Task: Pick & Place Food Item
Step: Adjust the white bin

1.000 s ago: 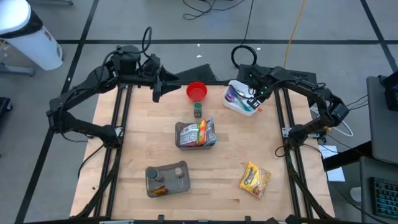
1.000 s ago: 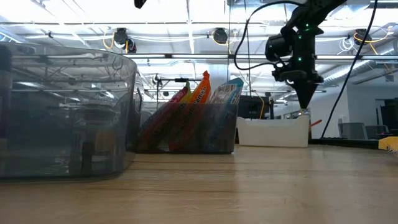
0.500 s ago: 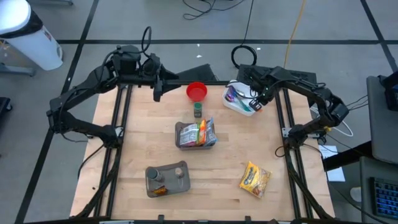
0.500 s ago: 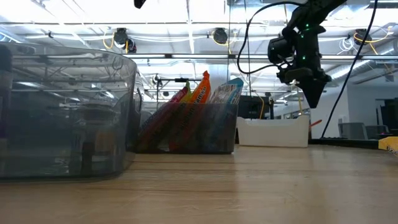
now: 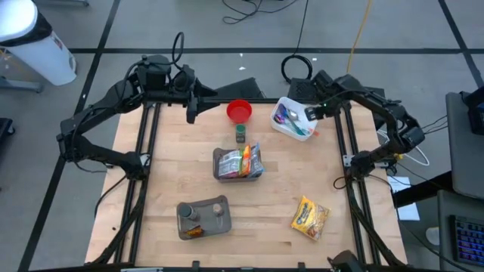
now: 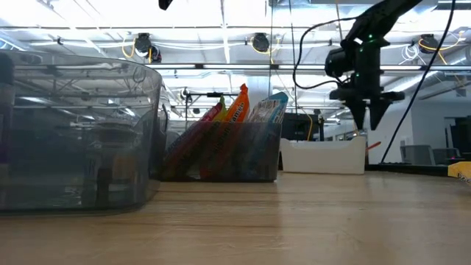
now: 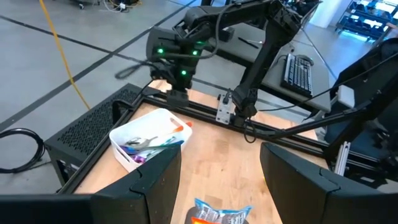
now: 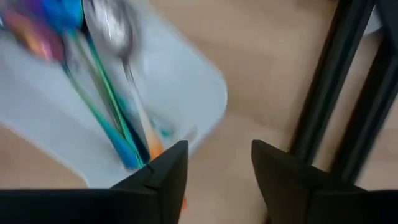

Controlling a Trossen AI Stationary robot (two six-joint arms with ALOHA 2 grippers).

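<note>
Table (image 5: 162, 170): light wooden top inside a black frame, both arms mounted at its sides. Right gripper (image 5: 311, 113): raised above the far right corner, over the outer edge of the white tray (image 5: 293, 130); fingers (image 8: 163, 177) parted with a clear gap, nothing between them; in the low view it hangs fingers down, just above the tray's rim. White tray: shallow, at the far right of the table, holding a metal spoon (image 8: 115, 34) and several coloured utensils (image 8: 118, 130) lying lengthwise; none of these touches the fingers. Food item, yellow snack bag (image 5: 310, 217): flat on the table at the near right, well apart from both grippers and from every container. Left gripper (image 5: 191, 112): held above the far left edge of the table, just beside the red bowl (image 5: 239, 111); fingers (image 7: 152, 190) parted, holding nothing. Red bowl: far centre of the table. Small green jar (image 5: 240, 134): just in front of the bowl. Clear bin of snack packets (image 5: 238, 163): mid table, packets in orange, red and blue standing upright in it. Grey container (image 5: 202, 217): near left of the table, with dark items inside that cannot be made out.
</note>
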